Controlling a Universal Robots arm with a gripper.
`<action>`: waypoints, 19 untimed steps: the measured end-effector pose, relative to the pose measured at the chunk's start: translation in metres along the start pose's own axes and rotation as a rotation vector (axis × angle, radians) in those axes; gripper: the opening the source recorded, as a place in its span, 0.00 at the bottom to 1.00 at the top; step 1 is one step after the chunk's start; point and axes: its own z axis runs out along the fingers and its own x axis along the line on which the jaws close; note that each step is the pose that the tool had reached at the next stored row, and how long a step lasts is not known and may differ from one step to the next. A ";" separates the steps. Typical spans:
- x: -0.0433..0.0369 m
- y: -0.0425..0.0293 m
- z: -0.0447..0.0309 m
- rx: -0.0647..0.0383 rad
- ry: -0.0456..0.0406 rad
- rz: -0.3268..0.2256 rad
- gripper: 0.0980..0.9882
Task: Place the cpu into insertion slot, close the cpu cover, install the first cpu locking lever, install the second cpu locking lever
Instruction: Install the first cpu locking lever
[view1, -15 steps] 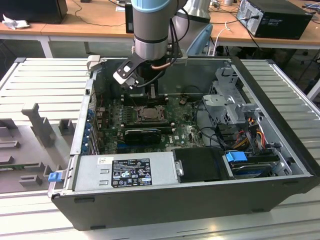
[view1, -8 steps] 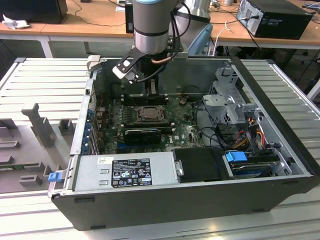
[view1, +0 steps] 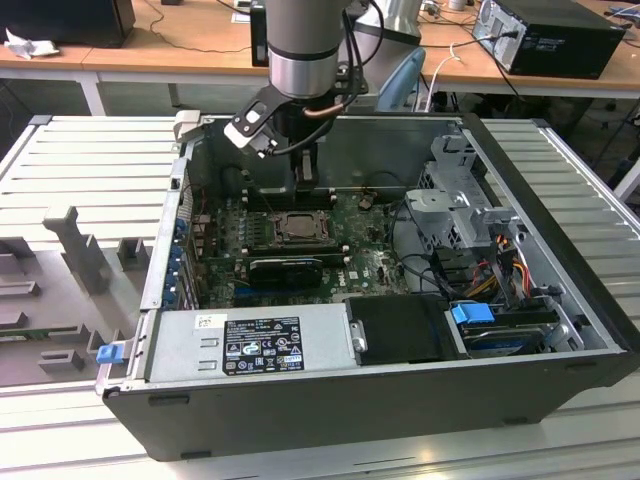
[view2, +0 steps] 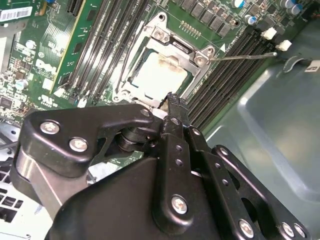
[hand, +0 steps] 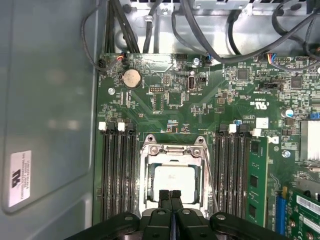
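Hovering over the socket edge, gripper (hand: 170, 196) fingers clenched together, empty. Cpu (hand: 173, 179) sits in the insertion slot (hand: 149, 190), lower centre of first wrist view, cpu cover (hand: 173, 149) apparently down. Lever (view2: 245, 56) looks unlatched, so locking remains.

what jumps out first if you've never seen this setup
The robot arm reaching down into the open computer case dominates the exterior view. In both wrist views, the pale cpu lies framed by the grey cpu cover, with the black tool shut at the cover's edge.
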 end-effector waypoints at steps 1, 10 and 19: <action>0.0001 0.0000 -0.0014 0.000 -0.0001 0.000 0.01; 0.0003 0.0002 -0.0059 0.002 0.0017 -0.040 0.01; 0.0003 0.0002 -0.0053 0.013 0.0080 -0.217 0.01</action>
